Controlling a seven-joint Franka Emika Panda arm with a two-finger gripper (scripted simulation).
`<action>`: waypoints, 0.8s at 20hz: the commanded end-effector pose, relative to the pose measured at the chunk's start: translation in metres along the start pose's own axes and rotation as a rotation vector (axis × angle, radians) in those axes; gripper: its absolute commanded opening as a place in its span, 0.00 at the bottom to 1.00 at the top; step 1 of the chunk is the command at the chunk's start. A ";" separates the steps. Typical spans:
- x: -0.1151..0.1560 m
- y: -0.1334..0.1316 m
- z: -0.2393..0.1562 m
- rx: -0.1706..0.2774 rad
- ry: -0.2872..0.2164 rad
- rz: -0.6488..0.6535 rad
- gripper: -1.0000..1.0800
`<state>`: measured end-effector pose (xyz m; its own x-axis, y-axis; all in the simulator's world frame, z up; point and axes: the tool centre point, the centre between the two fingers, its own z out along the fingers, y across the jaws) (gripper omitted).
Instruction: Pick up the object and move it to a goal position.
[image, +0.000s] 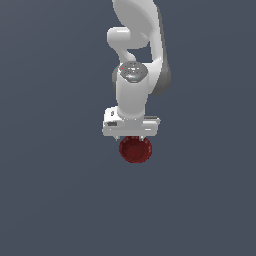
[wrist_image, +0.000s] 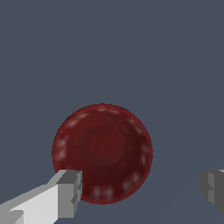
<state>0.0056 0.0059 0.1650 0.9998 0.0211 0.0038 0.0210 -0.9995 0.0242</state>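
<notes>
The object, a small dark red round bowl (image: 135, 150) with a glossy inside, lies on the flat grey floor. My gripper (image: 131, 136) hangs straight above it, pointing down, with the arm rising behind. In the wrist view the bowl (wrist_image: 103, 153) faces up below my open gripper (wrist_image: 142, 190). One finger (wrist_image: 65, 194) stands over the bowl's rim. The other finger (wrist_image: 213, 187) is well clear of the bowl to the side. The bowl is off-centre between them, and the gripper holds nothing.
A plain dark grey floor (image: 50, 200) fills both views, and no other objects or edges show.
</notes>
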 end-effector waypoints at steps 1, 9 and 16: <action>0.000 0.000 0.000 0.000 0.000 0.000 0.62; 0.004 0.014 -0.002 -0.001 0.011 0.014 0.62; 0.003 0.007 0.002 -0.015 0.003 0.015 0.62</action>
<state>0.0093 -0.0036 0.1647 0.9999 0.0062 0.0101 0.0058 -0.9994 0.0343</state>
